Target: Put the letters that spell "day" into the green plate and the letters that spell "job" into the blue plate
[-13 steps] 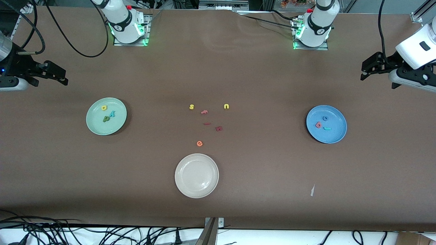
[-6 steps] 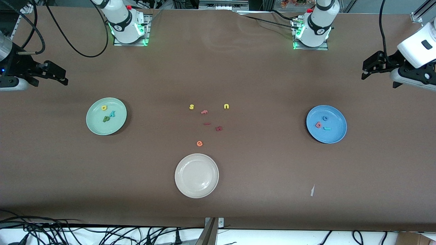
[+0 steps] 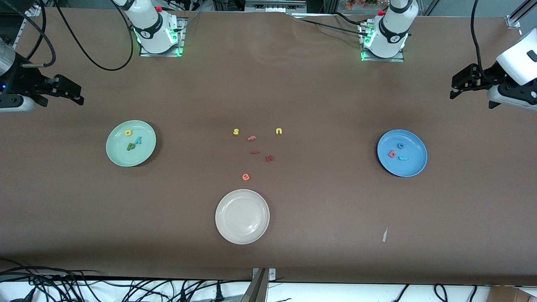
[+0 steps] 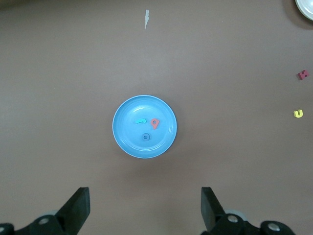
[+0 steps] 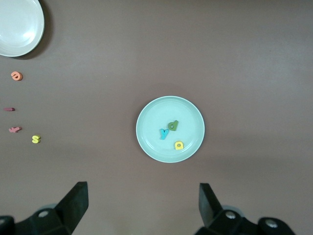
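Three tiny foam letters, dark green d (image 3: 131, 146), yellow a (image 3: 128, 133), teal y (image 3: 139, 140), lie in the round mint-green plate (image 3: 119, 157); teal j (image 3: 403, 158), blue ring o (image 3: 400, 146), salmon b (image 3: 392, 154) lie in the glossy mid-blue plate (image 3: 413, 170). Right gripper (image 3: 69, 93) and left gripper (image 3: 457, 86) hang empty over the brown table (image 3: 327, 100) ends, fingers spread wide. Only the front view shows all loose letters, yellow s (image 3: 236, 131) and u (image 3: 279, 131) readable.

The brown table (image 3: 319, 218) carries the green plate (image 3: 144, 156), the blue plate (image 3: 415, 165), a white plate (image 3: 242, 216) and loose letters (image 3: 256, 151)

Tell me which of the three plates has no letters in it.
The white plate, nearest the front camera. The green plate and the blue plate each hold three letters.
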Tool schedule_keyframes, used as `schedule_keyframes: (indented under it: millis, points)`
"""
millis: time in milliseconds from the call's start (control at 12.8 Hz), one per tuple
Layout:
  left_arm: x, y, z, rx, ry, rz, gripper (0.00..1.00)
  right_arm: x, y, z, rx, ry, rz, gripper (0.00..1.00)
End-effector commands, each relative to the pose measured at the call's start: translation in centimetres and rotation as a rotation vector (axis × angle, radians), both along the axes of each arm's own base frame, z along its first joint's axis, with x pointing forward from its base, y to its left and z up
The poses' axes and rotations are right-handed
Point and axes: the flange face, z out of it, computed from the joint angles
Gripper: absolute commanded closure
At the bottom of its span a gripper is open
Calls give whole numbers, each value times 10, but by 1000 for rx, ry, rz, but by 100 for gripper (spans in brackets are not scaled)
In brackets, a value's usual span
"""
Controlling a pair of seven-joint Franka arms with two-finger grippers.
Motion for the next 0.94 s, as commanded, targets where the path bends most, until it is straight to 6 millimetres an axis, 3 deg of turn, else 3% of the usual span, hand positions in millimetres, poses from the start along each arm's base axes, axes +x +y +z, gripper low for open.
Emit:
schedule_keyframes:
  millis: [0,312,858]
  points:
    - [4,0,6,25,1,3,0,2,1,4,8,5,4,0]
    - [5,-11,5,15,5,-14,0,2,1,4,8,7,4,0]
    - [7,10,-1,6,18,23,0,2,1,4,8,8,5,0]
